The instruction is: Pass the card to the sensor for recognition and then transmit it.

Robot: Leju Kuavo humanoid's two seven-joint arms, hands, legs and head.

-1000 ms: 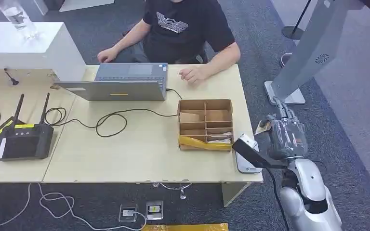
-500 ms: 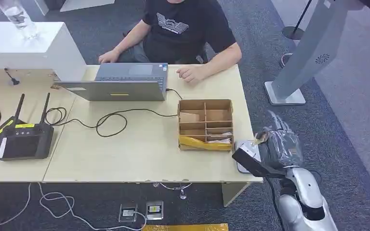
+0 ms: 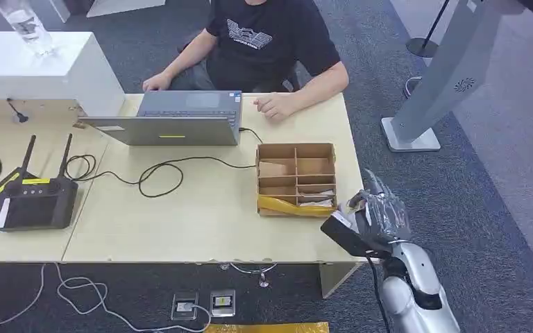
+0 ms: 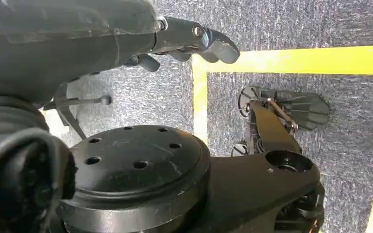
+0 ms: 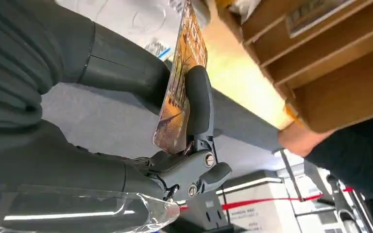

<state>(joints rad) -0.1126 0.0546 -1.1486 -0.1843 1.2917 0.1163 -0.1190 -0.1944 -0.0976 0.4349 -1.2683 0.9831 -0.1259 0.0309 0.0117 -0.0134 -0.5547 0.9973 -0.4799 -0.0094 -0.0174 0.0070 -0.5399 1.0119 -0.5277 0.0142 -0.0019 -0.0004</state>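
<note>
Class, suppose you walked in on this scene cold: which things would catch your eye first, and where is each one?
Most striking is the robot's right hand at the table's right front corner, pinching a colourful card between thumb and finger, just beside the divided cardboard box. Behind the table a person in a black T-shirt works at a grey laptop. At the far left sits a black device with two antennas.

Head view looks steeply down on the table (image 3: 201, 222); wrist views sit close behind each hand.

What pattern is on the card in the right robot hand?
The card carries a printed orange, yellow and brown picture, not a plain colour. The right wrist view shows it best.
</note>
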